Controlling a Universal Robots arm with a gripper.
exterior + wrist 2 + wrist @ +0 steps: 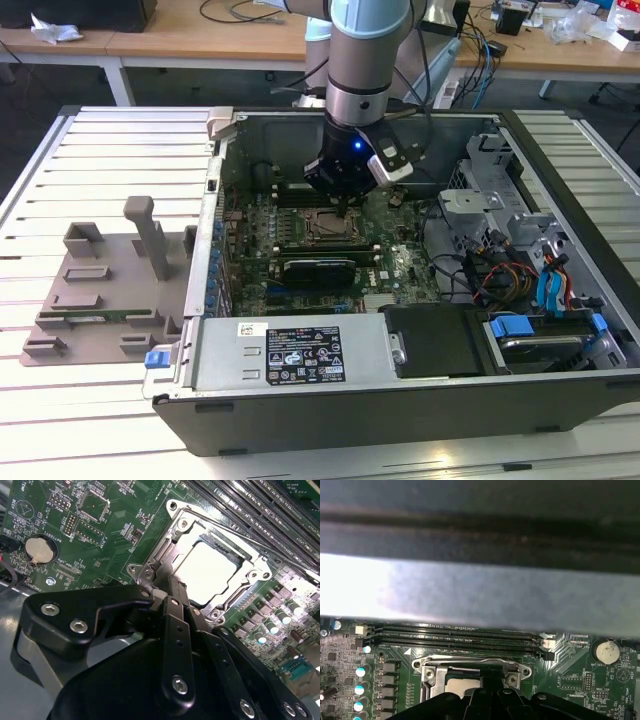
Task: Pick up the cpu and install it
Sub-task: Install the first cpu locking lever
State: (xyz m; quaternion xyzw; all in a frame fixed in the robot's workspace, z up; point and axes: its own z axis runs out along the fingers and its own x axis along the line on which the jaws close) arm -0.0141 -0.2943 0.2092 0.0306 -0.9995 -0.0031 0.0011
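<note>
With fingers drawn narrow at the edge of the cpu [207, 572], lying flat in the open socket [150, 555] toward the far side of the motherboard [115, 545], called for keeping the gripper [172, 587] plumb, light, and free of any sideways shove against the frame.

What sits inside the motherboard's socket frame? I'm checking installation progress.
The cpu lies inside the socket frame, its pale top showing. The gripper covers part of its far edge; contacts underneath are hidden.
</note>
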